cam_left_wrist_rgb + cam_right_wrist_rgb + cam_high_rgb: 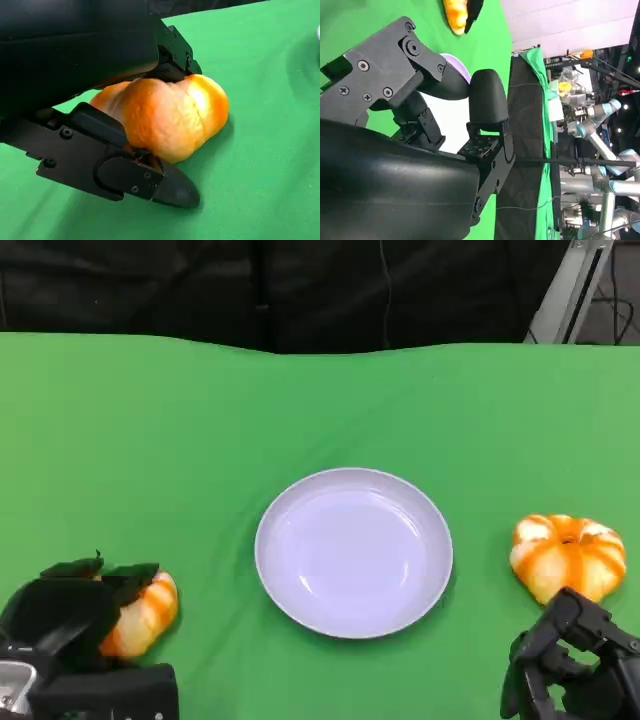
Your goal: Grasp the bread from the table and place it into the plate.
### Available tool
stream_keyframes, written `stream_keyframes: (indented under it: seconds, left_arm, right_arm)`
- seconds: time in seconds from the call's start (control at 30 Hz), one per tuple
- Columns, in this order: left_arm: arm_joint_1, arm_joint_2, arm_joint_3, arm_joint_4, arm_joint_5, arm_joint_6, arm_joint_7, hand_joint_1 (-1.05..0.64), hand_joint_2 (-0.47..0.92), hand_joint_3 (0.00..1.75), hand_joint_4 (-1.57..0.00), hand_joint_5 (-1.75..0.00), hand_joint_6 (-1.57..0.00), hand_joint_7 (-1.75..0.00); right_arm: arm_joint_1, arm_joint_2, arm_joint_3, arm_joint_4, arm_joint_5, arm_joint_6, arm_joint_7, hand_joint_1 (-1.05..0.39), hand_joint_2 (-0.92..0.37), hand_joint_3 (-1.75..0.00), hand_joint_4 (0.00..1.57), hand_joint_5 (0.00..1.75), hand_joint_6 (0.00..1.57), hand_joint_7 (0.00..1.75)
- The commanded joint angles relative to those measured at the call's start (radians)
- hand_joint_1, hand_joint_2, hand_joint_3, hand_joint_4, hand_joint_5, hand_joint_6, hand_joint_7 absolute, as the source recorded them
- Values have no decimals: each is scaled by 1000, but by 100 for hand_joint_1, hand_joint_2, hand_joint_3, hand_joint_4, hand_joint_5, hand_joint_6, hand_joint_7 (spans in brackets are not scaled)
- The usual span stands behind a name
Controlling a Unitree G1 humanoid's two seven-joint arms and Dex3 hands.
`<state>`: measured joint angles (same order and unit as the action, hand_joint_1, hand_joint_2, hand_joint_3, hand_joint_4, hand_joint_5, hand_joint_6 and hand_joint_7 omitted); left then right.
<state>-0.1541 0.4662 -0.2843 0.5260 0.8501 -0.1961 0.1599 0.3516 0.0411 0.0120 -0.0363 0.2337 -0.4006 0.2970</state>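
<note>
We're using the white plate (pixel 354 551) as our marker. Our left hand (pixel 70 625) is sitting left of the plate w/ its fingers (pixel 125 170) wrapping round a bread roll (pixel 167 115) that's resting on the green cloth (pixel 200 420). A 2nd bread (pixel 568 555) is lying right of the plate. Our right hand (pixel 575 665) is waiting just below that bread, fingers closed, holding nothing.
</note>
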Motion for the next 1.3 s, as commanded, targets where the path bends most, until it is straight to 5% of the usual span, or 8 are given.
stream_keyframes:
  seconds: [0.03,0.17,0.23,0.27,0.3,0.37,0.9,1.3]
  left_arm:
    - [15,19,5,21,-57,3,9,-35,92,29,-56,-8,-57,-4]
    - [30,4,26,-5,-125,-13,30,-20,92,39,-88,-14,-86,-11]
    - [37,5,31,-23,-141,-27,55,-15,92,30,-88,-61,-105,-16]
    - [41,8,32,-39,-140,-29,68,-12,92,24,-76,-117,-104,-50]
    - [44,12,31,-52,-138,-28,76,-11,92,21,-72,-145,-83,-109]
    - [49,16,32,-75,-139,-24,86,-8,92,20,-69,-168,-62,-161]
    - [79,19,72,-380,-138,-16,84,-1,90,18,-63,-175,-53,-175]
    - [-72,-112,-22,-504,-151,-37,-31,-12,92,36,-64,-175,-59,-175]
  right_arm:
    - [2,-6,-7,-2,14,-2,0,-14,-48,-134,89,175,77,163]
    - [2,-7,-7,-6,14,4,-1,-14,-48,-134,89,175,77,162]
    - [1,-8,-8,-4,14,-1,0,-14,-48,-133,89,175,77,162]
    - [1,-8,-8,-3,13,-3,0,-14,-48,-133,89,175,77,162]
    - [2,-9,-8,-3,13,-3,1,-14,-48,-133,89,175,77,162]
    - [4,-9,-8,-7,16,3,1,-14,-49,-133,89,175,77,162]
    - [7,-13,-10,-16,11,13,-4,-13,-49,-131,90,175,77,163]
    - [4,-10,-9,-8,1,-4,-4,-13,-49,-131,89,175,78,162]
